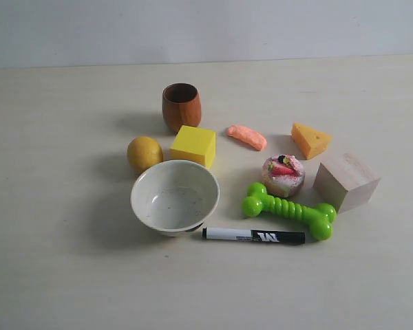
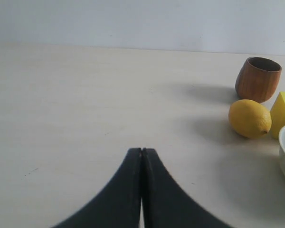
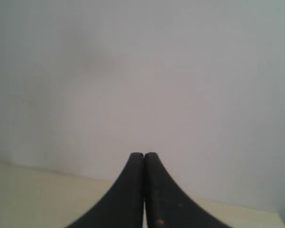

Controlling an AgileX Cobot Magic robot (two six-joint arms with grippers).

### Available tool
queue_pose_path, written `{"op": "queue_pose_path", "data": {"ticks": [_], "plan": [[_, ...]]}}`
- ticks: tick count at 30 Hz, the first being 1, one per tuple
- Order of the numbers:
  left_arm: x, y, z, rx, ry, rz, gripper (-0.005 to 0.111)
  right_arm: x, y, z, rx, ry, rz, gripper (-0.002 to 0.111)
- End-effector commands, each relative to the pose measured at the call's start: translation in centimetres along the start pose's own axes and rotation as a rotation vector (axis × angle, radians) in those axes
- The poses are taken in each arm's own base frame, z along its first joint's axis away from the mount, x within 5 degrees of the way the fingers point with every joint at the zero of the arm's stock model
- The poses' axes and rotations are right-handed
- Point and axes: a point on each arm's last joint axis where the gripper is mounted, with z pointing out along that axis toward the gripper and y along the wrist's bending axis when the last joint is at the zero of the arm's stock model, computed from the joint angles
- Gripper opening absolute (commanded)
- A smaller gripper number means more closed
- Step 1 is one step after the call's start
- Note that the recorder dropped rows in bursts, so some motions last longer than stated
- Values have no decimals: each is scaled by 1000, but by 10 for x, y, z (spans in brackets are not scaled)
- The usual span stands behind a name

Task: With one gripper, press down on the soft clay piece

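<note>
The soft clay piece (image 1: 247, 137), a small salmon-orange lumpy strip, lies flat on the table between the yellow cube and the cheese wedge in the exterior view. Neither arm shows in that view. My left gripper (image 2: 141, 151) is shut with nothing in it, above bare tabletop, with the lemon and wooden cup off to one side. My right gripper (image 3: 144, 155) is shut and empty too, facing the pale wall above the table's far edge. The clay is out of both wrist views.
Around the clay stand a wooden cup (image 1: 181, 106), a yellow cube (image 1: 193, 146), a lemon (image 1: 144, 153), a white bowl (image 1: 175, 196), a cheese wedge (image 1: 310, 140), a toy cupcake (image 1: 283, 175), a green dog bone (image 1: 289, 210), a wooden block (image 1: 345, 181) and a black marker (image 1: 254, 236).
</note>
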Motion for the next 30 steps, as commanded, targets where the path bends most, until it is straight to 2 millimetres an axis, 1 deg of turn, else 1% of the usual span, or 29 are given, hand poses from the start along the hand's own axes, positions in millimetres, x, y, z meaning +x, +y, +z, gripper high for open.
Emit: {"op": "queue_pose_path", "data": {"ticks": [1, 4, 7, 11, 18, 22, 24, 27, 28, 29, 30], "plan": [[-2, 0, -1, -2, -17, -2, 0, 2, 31, 49, -173, 170, -115, 0], [-2, 0, -1, -2, -17, -2, 0, 9, 49, 82, -243, 265, -133, 0], [-2, 0, -1, -2, -17, -2, 0, 16, 60, 107, -272, 332, -118, 0], [-2, 0, -1, -2, -17, -2, 0, 27, 67, 125, -291, 377, -38, 0], [-2, 0, -1, -2, -17, -2, 0, 33, 72, 136, -288, 363, 48, 0], [-2, 0, -1, -2, -17, -2, 0, 37, 75, 149, -268, 330, 122, 0], [-2, 0, -1, -2, -17, -2, 0, 42, 77, 158, -267, 343, 121, 0], [-2, 0, -1, -2, -17, -2, 0, 52, 83, 174, -295, 433, 114, 0], [-2, 0, -1, -2, -17, -2, 0, 58, 89, 187, -322, 508, 110, 0], [-2, 0, -1, -2, -17, -2, 0, 60, 92, 193, -334, 538, 112, 0], [-2, 0, -1, -2, -17, -2, 0, 64, 97, 207, -363, 610, 114, 0]]}}
